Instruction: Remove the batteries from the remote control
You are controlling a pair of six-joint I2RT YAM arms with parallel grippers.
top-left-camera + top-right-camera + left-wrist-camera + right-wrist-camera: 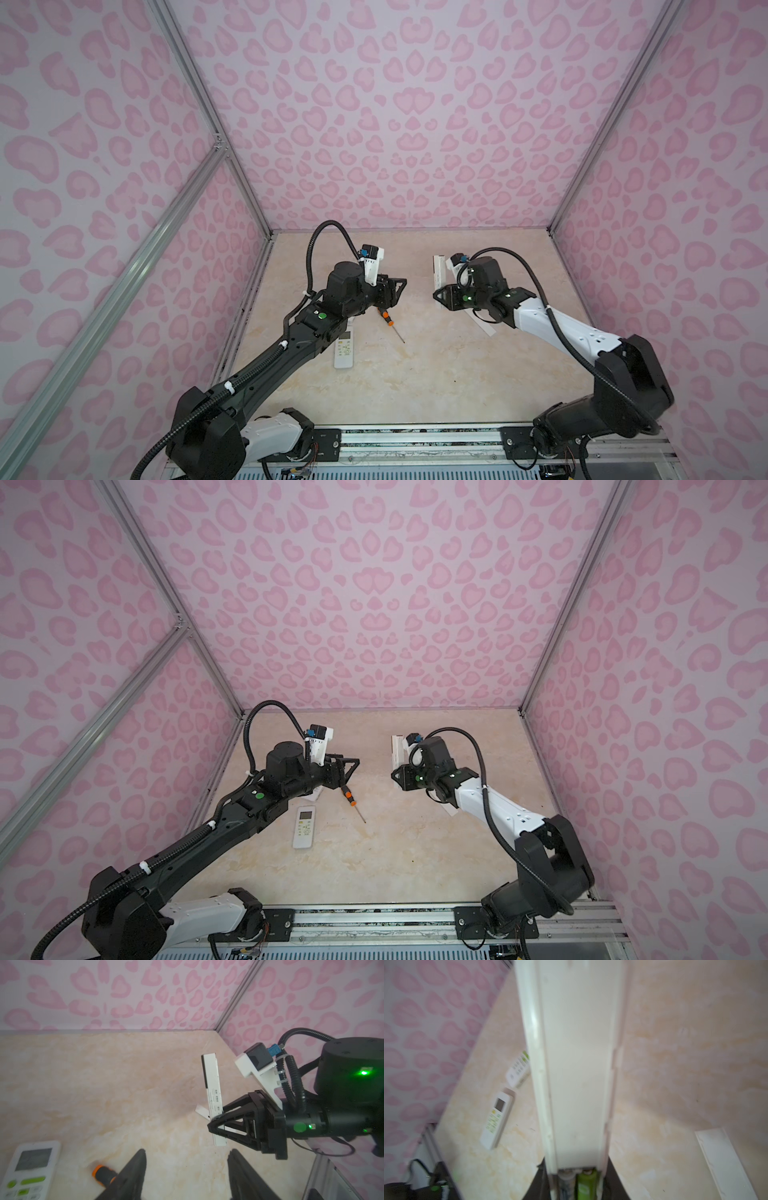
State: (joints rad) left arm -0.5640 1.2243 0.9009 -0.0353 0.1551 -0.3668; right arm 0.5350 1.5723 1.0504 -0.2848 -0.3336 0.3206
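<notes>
Beige marbled tabletop point(415, 374) fills the lower middle of both top views. At centre right the right gripper point(441, 296) is clenched on a long white remote point(439, 269) that extends up the frame. The arm covers most of a white strip point(485, 327) lying lower right of it. At centre left the left gripper point(395, 286) sits just above an orange-and-black screwdriver point(388, 319). In a top view its arm crosses the upper end of a green-buttoned remote point(344, 352).

Left wrist view: the left gripper's fingers point(137, 1169) stand apart at the bottom edge with nothing between them.

Right wrist view: the held remote's back runs up the middle and hides part of a second table remote point(518, 1071). The batteries point(586, 1185), one lime green and one darker, sit in its open compartment at the bottom edge.
</notes>
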